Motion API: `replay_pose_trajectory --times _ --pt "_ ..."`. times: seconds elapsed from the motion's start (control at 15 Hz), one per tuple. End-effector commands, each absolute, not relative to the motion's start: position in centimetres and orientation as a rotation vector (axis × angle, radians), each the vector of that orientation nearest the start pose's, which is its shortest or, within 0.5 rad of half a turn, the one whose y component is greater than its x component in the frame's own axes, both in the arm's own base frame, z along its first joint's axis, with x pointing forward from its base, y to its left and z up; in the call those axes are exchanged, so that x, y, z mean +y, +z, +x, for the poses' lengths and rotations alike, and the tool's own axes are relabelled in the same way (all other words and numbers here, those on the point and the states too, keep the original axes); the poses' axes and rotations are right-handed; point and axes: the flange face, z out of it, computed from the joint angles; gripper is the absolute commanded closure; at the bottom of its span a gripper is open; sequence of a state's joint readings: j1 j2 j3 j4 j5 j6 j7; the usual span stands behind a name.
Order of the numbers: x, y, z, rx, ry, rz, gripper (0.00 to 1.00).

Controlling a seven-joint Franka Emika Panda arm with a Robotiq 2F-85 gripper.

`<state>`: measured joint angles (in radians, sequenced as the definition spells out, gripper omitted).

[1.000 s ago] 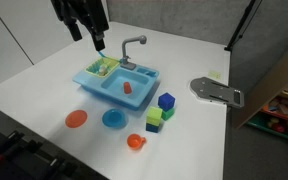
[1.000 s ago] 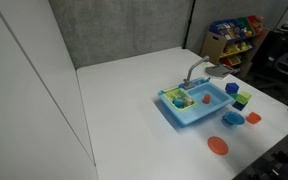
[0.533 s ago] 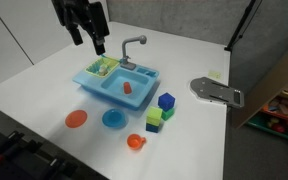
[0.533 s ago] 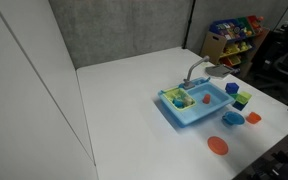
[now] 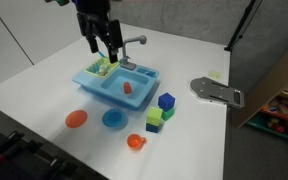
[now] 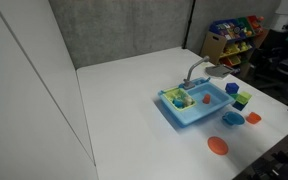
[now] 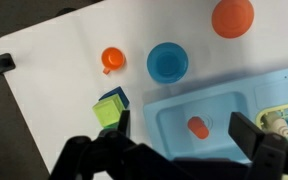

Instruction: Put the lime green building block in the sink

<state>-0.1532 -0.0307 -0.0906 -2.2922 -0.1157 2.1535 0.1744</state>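
Wrist view: lime green block, seemingly cubic

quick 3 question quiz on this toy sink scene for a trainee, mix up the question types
1. True or false: the lime green building block already lies in the sink.
2. What lies in the sink's basin? A) a small orange item B) a blue cube C) nothing
3. Fill in: the jaws of the tool stand ___.

Key: 1 false, it sits on the table outside the sink. 2 A. 3 open, holding nothing.
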Motion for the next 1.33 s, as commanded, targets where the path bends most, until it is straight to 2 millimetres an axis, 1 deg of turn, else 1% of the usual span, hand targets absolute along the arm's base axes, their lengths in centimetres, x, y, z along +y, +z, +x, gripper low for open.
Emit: replay_pose_trajectory --times 0.0,0.2,0.27,0.4,0.67,1.0,1.07,1.13,1.27 --pt "-14.7 33.3 51.2 0.747 0.224 -3.154 0.0" --pt "-16.8 30.7 52.8 0.88 0.258 -3.117 0.0" --pt "-17.4 30.0 53.2 0.901 0.264 -3.105 0.0" --pt "-18.5 28.5 53.5 0.883 0.264 -3.094 0.0" --pt "-20.6 25.4 53.4 0.818 0.261 -3.087 0.0" --pt "-22.7 21.8 52.8 0.633 0.34 -3.069 0.0" --pt "-22.9 21.4 52.7 0.615 0.357 -3.065 0.0" --pt "-22.1 21.8 52.0 0.668 0.353 -3.074 0.0" --pt "-22.3 21.2 51.9 0.662 0.369 -3.072 0.0"
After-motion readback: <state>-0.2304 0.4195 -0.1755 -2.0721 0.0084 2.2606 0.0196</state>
